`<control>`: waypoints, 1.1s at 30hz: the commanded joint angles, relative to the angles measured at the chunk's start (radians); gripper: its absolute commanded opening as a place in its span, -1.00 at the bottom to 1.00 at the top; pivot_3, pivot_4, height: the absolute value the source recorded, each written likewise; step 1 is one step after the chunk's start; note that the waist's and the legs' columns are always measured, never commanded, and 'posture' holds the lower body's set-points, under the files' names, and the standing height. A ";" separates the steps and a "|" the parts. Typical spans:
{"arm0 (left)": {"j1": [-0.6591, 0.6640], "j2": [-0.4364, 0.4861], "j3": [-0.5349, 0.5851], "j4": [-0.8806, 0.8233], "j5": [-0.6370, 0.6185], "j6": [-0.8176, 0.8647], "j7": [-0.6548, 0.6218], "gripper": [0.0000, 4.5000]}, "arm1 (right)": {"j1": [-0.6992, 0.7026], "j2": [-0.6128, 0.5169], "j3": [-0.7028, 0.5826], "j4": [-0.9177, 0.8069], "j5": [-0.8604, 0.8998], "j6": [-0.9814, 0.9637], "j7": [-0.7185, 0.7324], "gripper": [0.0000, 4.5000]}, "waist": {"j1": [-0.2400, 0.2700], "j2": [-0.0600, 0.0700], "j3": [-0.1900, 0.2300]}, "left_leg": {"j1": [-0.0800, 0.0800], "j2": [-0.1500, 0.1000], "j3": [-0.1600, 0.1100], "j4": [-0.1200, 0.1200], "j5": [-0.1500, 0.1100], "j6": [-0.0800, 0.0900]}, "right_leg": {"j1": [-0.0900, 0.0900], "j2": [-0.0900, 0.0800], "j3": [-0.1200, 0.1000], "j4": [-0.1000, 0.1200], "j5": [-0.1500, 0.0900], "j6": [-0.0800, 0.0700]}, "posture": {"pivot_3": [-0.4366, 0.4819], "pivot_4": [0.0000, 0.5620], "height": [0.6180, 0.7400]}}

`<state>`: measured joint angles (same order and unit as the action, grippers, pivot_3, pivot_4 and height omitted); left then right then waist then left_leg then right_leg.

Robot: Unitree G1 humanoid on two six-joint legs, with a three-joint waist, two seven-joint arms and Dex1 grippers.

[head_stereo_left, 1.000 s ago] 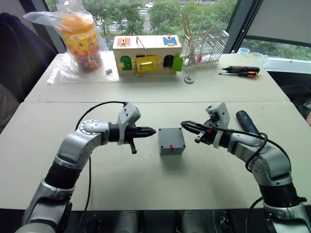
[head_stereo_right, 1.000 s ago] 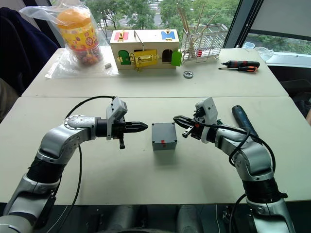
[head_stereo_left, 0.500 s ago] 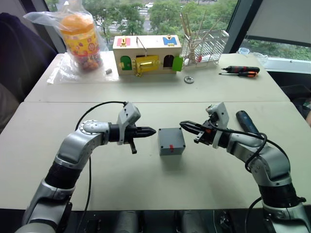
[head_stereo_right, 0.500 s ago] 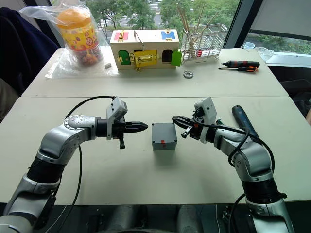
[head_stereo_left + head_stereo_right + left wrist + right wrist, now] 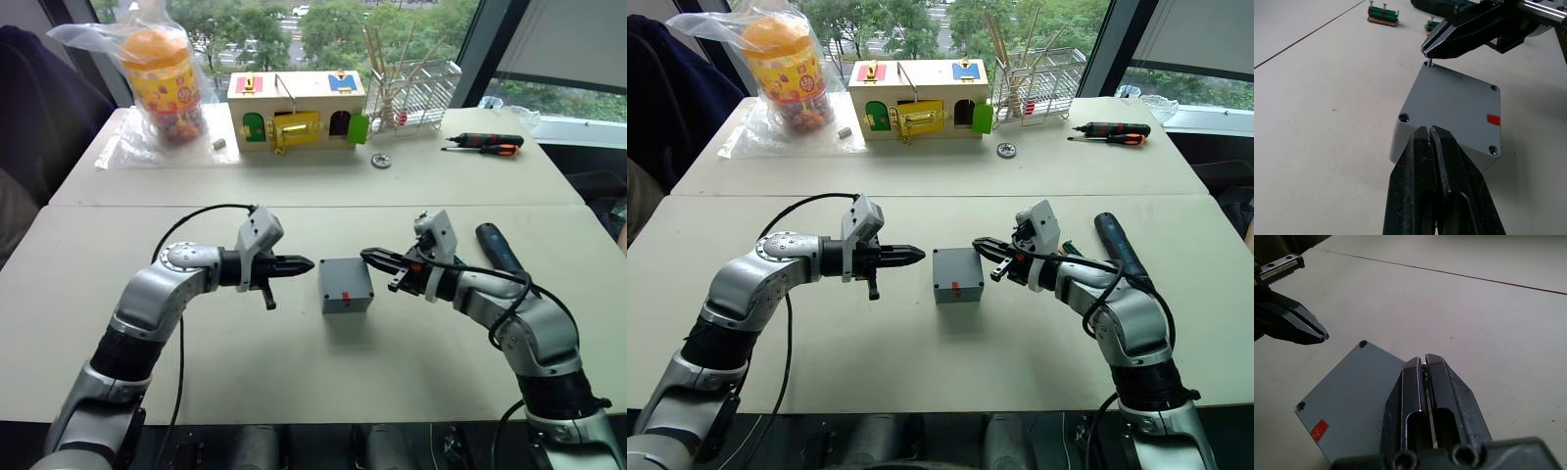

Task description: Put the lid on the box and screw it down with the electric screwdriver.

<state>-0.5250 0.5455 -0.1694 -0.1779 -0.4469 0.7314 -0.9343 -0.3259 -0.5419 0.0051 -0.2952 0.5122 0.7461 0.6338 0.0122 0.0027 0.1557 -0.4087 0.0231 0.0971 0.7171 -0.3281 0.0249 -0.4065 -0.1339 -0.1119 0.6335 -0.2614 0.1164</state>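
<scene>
1. On the near beige table, left of the small grey plastic cube box (image 5: pixel 345 284), the left gripper (image 5: pixel 306 264) hovers pinched together, empty.
2. The flat square grey lid (image 5: pixel 1457 110) sits on the box.
3. The right gripper (image 5: pixel 1426 49) pinches a thin metal screw (image 5: pixel 1429 63) over a corner hole; the dark blue cylindrical electric screwdriver (image 5: pixel 498 245) lies further right.

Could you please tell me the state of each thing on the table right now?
Lid: on the box, three corner holes empty.
Screw: upright at one corner hole.
Right hand: shut on the screw.
Left hand: shut, empty.
Electric screwdriver: lying untouched.
</scene>
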 commanded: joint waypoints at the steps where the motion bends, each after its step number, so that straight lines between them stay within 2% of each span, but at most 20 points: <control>1: -0.008 -0.001 0.013 -0.025 -0.006 -0.016 0.000 -1.00 | -0.009 0.009 -0.002 -0.005 -0.006 -0.025 0.005 -0.98 | 0.000 0.000 0.000 | 0.000 0.000 0.000 0.000 0.000 0.000 | 0.000 0.000 0.000 0.000 0.000 0.000 | -0.05 -0.47 0.48; 5: -0.008 0.000 0.014 -0.026 -0.007 -0.017 -0.001 -1.00 | -0.008 0.008 0.003 -0.005 -0.008 -0.027 0.011 -0.98 | 0.000 0.000 0.000 | 0.000 0.000 0.000 0.000 0.000 0.000 | 0.000 0.000 0.000 0.000 0.000 0.000 | -0.05 -0.47 0.48; 6: -0.008 0.000 0.014 -0.026 -0.008 -0.016 -0.001 -1.00 | -0.007 0.008 0.004 -0.005 -0.009 -0.026 0.012 -0.88 | 0.000 0.000 0.000 | 0.000 0.000 0.000 0.000 0.000 0.000 | 0.000 0.000 0.000 0.000 0.000 0.000 | -0.05 -0.47 0.48; 9: -0.009 0.001 0.017 -0.027 -0.011 -0.013 -0.003 -1.00 | -0.003 0.001 0.003 -0.010 -0.012 -0.028 0.016 -0.45 | 0.000 0.000 0.000 | 0.000 0.000 0.000 0.000 0.000 0.000 | 0.000 0.000 0.000 0.000 0.000 0.000 | -0.05 -0.47 0.48; 10: -0.010 0.000 0.020 -0.027 -0.014 -0.012 -0.002 -1.00 | -0.002 -0.001 -0.001 -0.011 -0.016 -0.031 0.015 -0.18 | 0.000 0.000 0.000 | 0.000 0.000 0.000 0.000 0.000 0.000 | 0.000 0.000 0.000 0.000 0.000 0.000 | -0.05 -0.47 0.48; 13: -0.016 -0.008 0.035 -0.024 -0.030 -0.008 -0.001 -1.00 | -0.009 -0.006 -0.037 -0.019 -0.011 -0.023 0.000 0.44 | 0.000 0.000 0.000 | 0.000 0.000 0.000 0.000 0.000 0.000 | 0.000 0.000 0.000 0.000 0.000 0.000 | -0.05 -0.47 0.48; 16: -0.033 -0.034 0.060 -0.022 -0.027 -0.027 0.045 -1.00 | -0.043 0.011 -0.132 -0.030 0.029 0.017 -0.074 0.44 | 0.001 0.000 0.000 | 0.000 0.000 0.000 0.000 0.000 0.000 | 0.000 0.000 0.000 0.000 0.000 0.000 | -0.05 -0.47 0.48; 19: -0.057 -0.059 0.080 -0.044 -0.036 -0.023 0.078 -1.00 | -0.111 -0.026 -0.277 -0.049 0.133 0.189 -0.154 0.44 | 0.002 0.000 0.000 | 0.000 0.000 0.000 0.001 0.000 0.000 | 0.000 0.000 0.000 0.000 0.000 0.000 | -0.05 -0.47 0.48; 23: -0.078 -0.059 0.079 -0.055 -0.103 0.005 0.014 -1.00 | -0.192 -0.169 -0.385 -0.007 0.167 0.296 -0.153 0.44 | 0.001 0.001 0.000 | 0.000 0.000 0.000 -0.001 0.000 0.000 | 0.000 0.000 0.000 0.000 0.000 0.000 | -0.05 -0.47 0.48; 25: -0.088 -0.053 0.072 -0.053 -0.131 0.011 -0.027 -1.00 | -0.209 -0.283 -0.373 0.050 0.132 0.307 -0.109 0.72 | -0.001 0.001 0.000 | 0.000 0.000 0.000 -0.001 0.000 0.000 | 0.000 0.000 0.000 -0.001 0.000 0.000 | -0.05 -0.47 0.48; 27: -0.099 -0.053 0.064 -0.056 -0.153 0.013 -0.059 -1.00 | -0.222 -0.412 -0.341 0.125 0.102 0.326 -0.046 0.93 | 0.000 0.001 0.001 | 0.000 0.000 0.001 -0.001 0.000 0.000 | 0.000 0.000 0.000 -0.001 0.000 0.000 | -0.05 -0.47 0.48; 28: -0.101 -0.042 0.038 -0.065 -0.133 -0.010 -0.083 -1.00 | -0.229 -0.529 -0.265 0.214 0.057 0.338 0.025 0.98 | 0.000 0.001 0.001 | 0.000 0.000 0.001 -0.001 0.000 0.000 | 0.000 0.000 0.000 -0.001 0.000 0.000 | -0.05 -0.47 0.48; 30: -0.096 -0.020 -0.008 -0.085 -0.097 -0.049 -0.115 -1.00 | -0.257 -0.688 -0.121 0.372 -0.006 0.383 0.136 0.98 | 0.002 0.004 0.002 | 0.000 -0.001 0.002 0.000 0.000 0.001 | 0.000 -0.001 0.001 -0.001 0.000 0.000 | -0.05 -0.47 0.48; 33: -0.085 -0.005 -0.040 -0.114 -0.075 -0.078 -0.128 -1.00 | -0.307 -0.786 0.042 0.508 -0.047 0.390 0.309 0.98 | -0.004 0.003 0.002 | 0.000 -0.001 0.003 -0.001 -0.001 0.002 | 0.000 -0.001 0.001 -0.002 0.000 0.000 | -0.05 -0.47 0.48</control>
<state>-0.6024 0.5363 -0.1996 -0.2436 -0.5318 0.6849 -1.0471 -0.6112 -1.3102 -0.0124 0.1778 0.4870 1.1353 0.8476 0.0079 0.0062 0.1577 -0.4086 0.0227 0.0998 0.7157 -0.3291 0.0267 -0.4073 -0.1351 -0.1101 0.6312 -0.2614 0.1163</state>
